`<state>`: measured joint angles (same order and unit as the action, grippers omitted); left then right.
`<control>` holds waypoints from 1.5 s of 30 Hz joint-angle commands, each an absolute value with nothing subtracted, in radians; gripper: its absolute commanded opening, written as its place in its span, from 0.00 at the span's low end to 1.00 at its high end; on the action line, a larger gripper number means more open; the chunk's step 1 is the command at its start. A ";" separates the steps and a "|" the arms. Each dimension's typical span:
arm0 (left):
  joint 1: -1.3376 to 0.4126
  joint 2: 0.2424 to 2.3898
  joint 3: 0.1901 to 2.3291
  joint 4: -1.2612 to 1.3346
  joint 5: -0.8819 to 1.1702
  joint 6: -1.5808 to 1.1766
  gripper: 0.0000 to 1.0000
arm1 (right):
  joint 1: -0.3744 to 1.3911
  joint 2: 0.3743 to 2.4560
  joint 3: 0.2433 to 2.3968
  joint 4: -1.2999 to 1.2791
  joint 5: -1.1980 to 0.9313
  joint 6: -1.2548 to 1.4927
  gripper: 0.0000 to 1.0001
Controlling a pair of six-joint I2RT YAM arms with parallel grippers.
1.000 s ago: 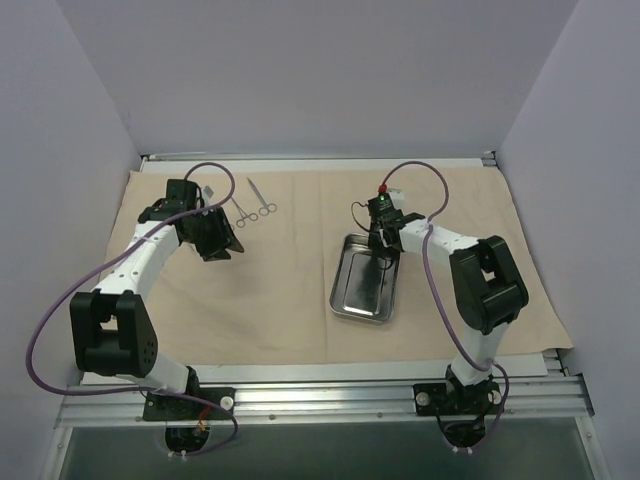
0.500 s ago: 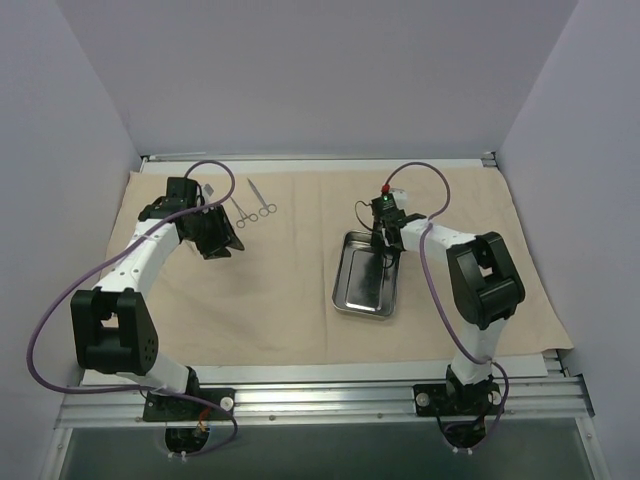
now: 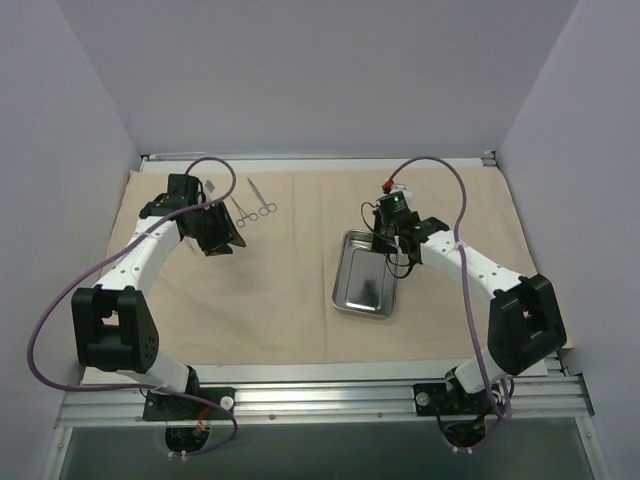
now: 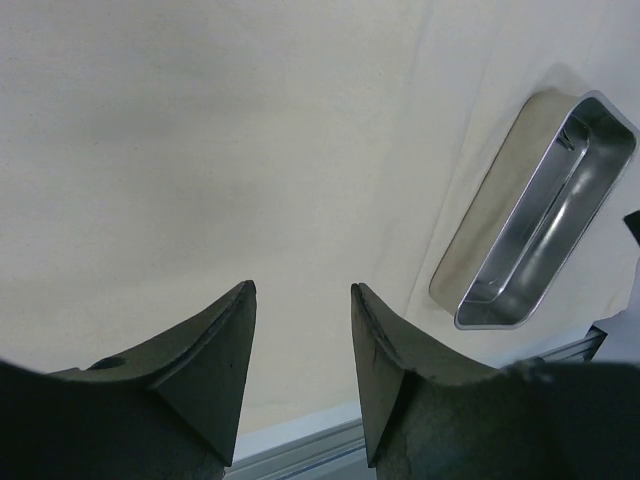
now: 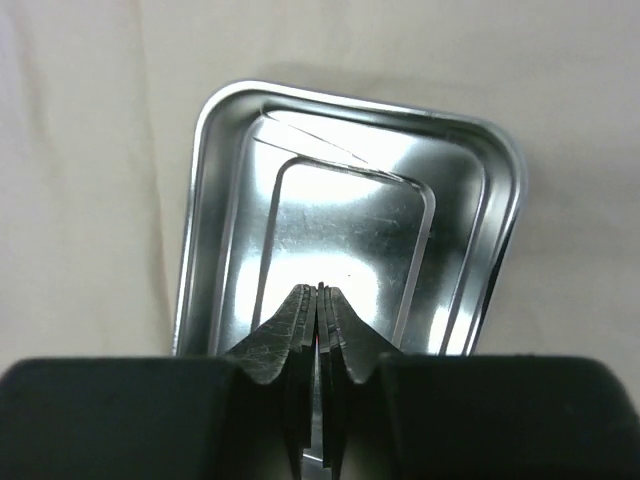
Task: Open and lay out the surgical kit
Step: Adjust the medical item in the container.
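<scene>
The cloth (image 3: pixel 290 310) lies spread flat over the tabletop, its near edge just short of the rail where both arms are bolted. The tray (image 3: pixel 360 292) sits on it right of centre, closer to the near edge than the far one, slightly skewed. The right gripper (image 5: pixel 320 290) hangs over the tray's far end, fingers pressed tight together; whether anything thin sits between them cannot be told. Toward the left edge, the left gripper (image 4: pixel 303 288) hovers above bare cloth, jaws partly apart, gripping nothing. Beyond it, near the cloth's far left corner, two ring-handled instruments (image 3: pixel 256 206) lie side by side, well apart from the tray
</scene>
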<state>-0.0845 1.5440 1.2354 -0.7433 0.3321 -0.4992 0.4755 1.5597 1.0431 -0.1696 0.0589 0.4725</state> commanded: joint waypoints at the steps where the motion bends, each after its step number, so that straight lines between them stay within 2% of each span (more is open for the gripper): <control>1: -0.098 1.549 1.261 -0.707 0.348 -0.509 0.52 | 0.443 1.534 1.058 -0.216 0.069 0.451 0.11; 6: -0.109 1.549 1.262 -0.715 0.354 -0.515 0.52 | 0.420 1.652 1.097 -0.169 0.011 0.374 0.26; 7: -0.109 1.543 1.266 -0.716 0.350 -0.515 0.52 | 0.416 1.689 1.117 -0.161 0.011 0.342 0.34; 10: -0.110 1.536 1.273 -0.727 0.347 -0.509 0.52 | 0.413 1.741 1.138 -0.127 0.011 0.304 0.44; 20: -0.109 1.520 1.253 -0.724 0.350 -0.505 0.52 | 0.387 1.841 1.183 -0.094 -0.003 0.261 0.52; 24: -0.110 1.528 1.255 -0.721 0.356 -0.505 0.52 | 0.390 1.841 1.181 -0.107 0.063 0.261 0.62; 27: -0.109 1.531 1.255 -0.712 0.360 -0.506 0.52 | 0.390 1.815 1.160 -0.089 0.084 0.259 0.62; 29: -0.109 1.535 1.253 -0.706 0.364 -0.508 0.52 | 0.390 1.806 1.135 -0.068 0.086 0.256 0.56; 30: -0.109 1.539 1.252 -0.704 0.364 -0.508 0.52 | 0.390 1.802 1.132 -0.063 0.084 0.261 0.41; 32: -0.109 1.543 1.250 -0.700 0.367 -0.509 0.52 | 0.391 1.798 1.118 -0.043 0.086 0.276 0.24; 33: -0.109 1.543 1.246 -0.696 0.368 -0.509 0.52 | 0.391 1.795 1.114 -0.037 0.084 0.284 0.11; 34: -0.109 1.543 1.246 -0.696 0.368 -0.509 0.52 | 0.391 1.793 1.109 -0.034 0.084 0.291 0.07; 37: -0.109 1.537 1.247 -0.698 0.368 -0.503 0.52 | 0.399 1.779 1.094 -0.028 0.090 0.319 0.00; 45: -0.109 1.534 1.250 -0.709 0.371 -0.491 0.52 | 0.399 1.758 1.069 0.026 0.123 0.345 0.00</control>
<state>-0.1062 1.5524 1.2354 -0.7364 0.3531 -0.5110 0.3935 1.8107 1.0695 -0.0090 0.0807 0.3229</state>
